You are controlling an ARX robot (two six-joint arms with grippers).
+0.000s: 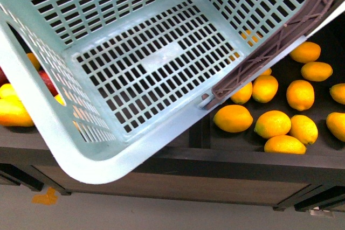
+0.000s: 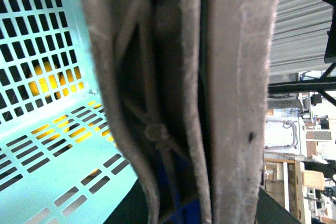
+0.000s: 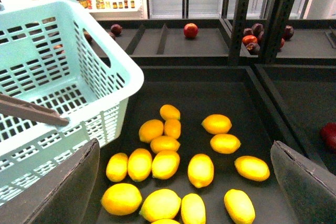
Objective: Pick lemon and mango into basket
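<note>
The light blue-green basket (image 1: pixel 156 68) hangs tilted and empty in front of the dark shelf, filling most of the front view. My left gripper (image 2: pixel 184 192) is shut on its brown handle (image 2: pixel 236 77), which blocks most of the left wrist view. Several lemons (image 3: pixel 200 170) lie on the shelf floor just right of the basket (image 3: pixel 63 93). My right gripper (image 3: pixel 185 148) hovers open above them, one finger on each side of the group, holding nothing. A red fruit (image 1: pixel 47 81) shows behind the basket's left wall; I cannot tell whether it is the mango.
Yellow-orange fruit (image 1: pixel 13 112) lies left of the basket. The shelf's front edge (image 1: pixel 242 160) runs below the lemons (image 1: pixel 233 118). Further back stand compartments with a red apple (image 3: pixel 190 30) and dark fruits (image 3: pixel 252 35), beside a black upright post (image 3: pixel 239 14).
</note>
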